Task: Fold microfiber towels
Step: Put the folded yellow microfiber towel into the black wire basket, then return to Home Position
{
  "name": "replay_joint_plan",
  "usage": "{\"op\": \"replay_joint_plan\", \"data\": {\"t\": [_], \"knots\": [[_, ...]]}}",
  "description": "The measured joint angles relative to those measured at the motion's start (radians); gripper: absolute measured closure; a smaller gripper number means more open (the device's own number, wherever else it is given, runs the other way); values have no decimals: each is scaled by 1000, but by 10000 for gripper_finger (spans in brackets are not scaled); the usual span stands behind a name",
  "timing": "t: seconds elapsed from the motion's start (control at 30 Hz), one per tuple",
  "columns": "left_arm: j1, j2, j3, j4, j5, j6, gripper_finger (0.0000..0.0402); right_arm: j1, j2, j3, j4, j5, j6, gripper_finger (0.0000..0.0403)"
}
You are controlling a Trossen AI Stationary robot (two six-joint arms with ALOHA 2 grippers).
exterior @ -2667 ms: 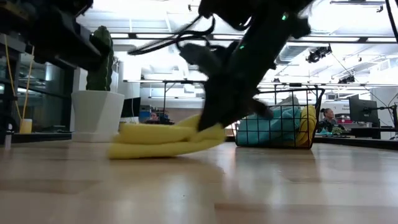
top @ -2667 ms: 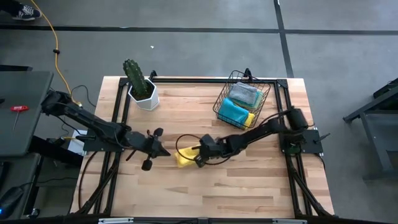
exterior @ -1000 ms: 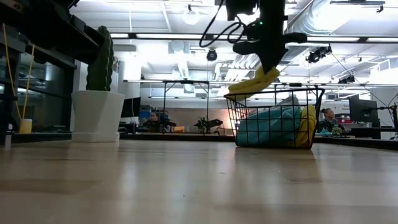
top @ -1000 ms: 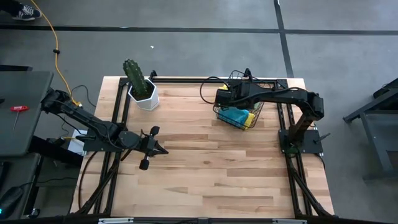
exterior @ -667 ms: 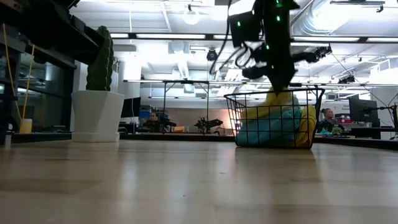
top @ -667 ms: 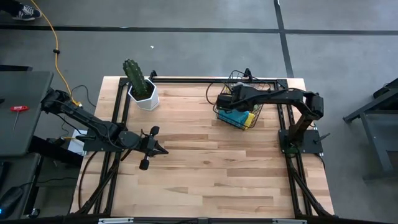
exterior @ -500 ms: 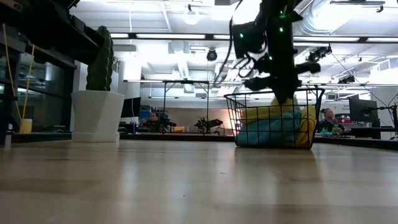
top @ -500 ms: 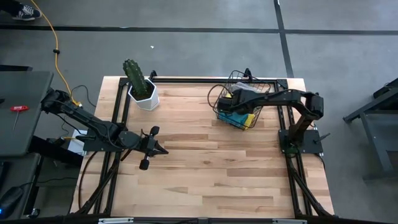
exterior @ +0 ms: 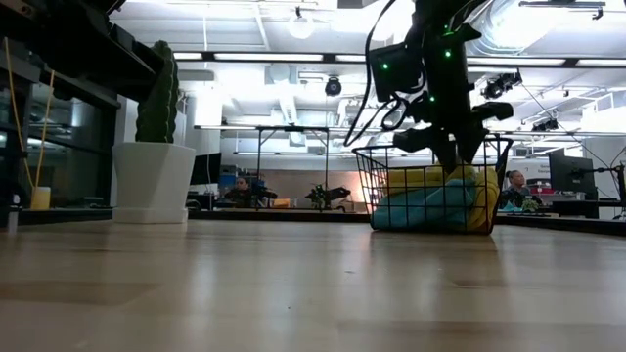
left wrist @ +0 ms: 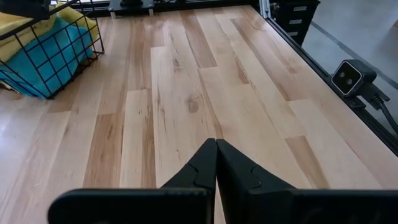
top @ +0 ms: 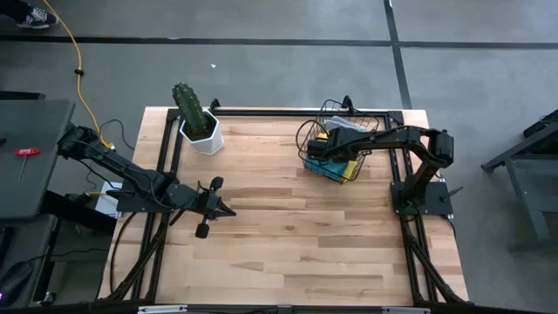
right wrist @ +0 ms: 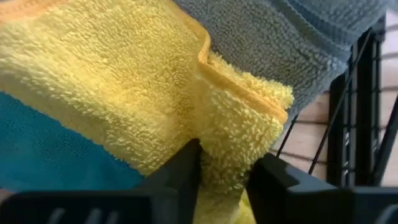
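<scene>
A folded yellow towel (right wrist: 124,81) lies in the black wire basket (exterior: 367,186) at the table's far right. It rests on a teal towel (right wrist: 43,149), next to a grey towel (right wrist: 298,37). My right gripper (right wrist: 227,174) reaches down into the basket (top: 307,157), its fingers apart on either side of the yellow towel's folded corner. In the low view the gripper (exterior: 455,161) stands at the basket's rim. My left gripper (left wrist: 216,146) is shut and empty, hovering over the table's left middle (top: 228,212). My right gripper has the yellow towel's folded, hemmed corner (right wrist: 239,124) between its two parted fingers, and the pile brushes the inner face of one finger (right wrist: 186,165). The fingers slant down from above. The towel rests on the towels under it inside the basket, not lifted.
A cactus in a white pot (top: 199,122) stands at the far left. A black frame rail (top: 261,112) runs along the far edge. Bare wooden tabletop (top: 296,235) spans the middle and near side.
My right gripper has come down from above the basket's rim into the basket, carrying the yellow towel. The towel hung clear above the wires a second ago; now it lies on the pile inside.
</scene>
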Motion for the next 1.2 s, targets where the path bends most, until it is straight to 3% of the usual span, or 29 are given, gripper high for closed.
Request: {"op": "replay_joint_plan", "data": {"t": [0.3, 0.53, 0.67, 0.8, 0.93, 1.1, 1.2], "knots": [[0, 0, 0, 0, -6, 0, 402, 7, -82, 1, -148, 67, -32, 209], [0, 0, 0, 0, -24, 0, 401, 85, -263, 1, -178, 180, 43, 190], [0, -4, 0, -1, -9, -3, 401, 195, -363, -36, -92, 327, 92, 190], [-11, -35, 29, -16, 11, -26, 401, 338, -451, -192, 238, 404, -8, 190], [-45, -82, 61, -33, -22, -27, 401, 470, -497, -382, 804, 392, -312, 190], [-97, -140, 67, -26, -107, -21, 401, 559, -473, -553, 1570, 182, -759, 190], [-120, -177, 68, -29, -178, 14, 401, 585, -436, -590, 1873, 76, -975, 195]]}}
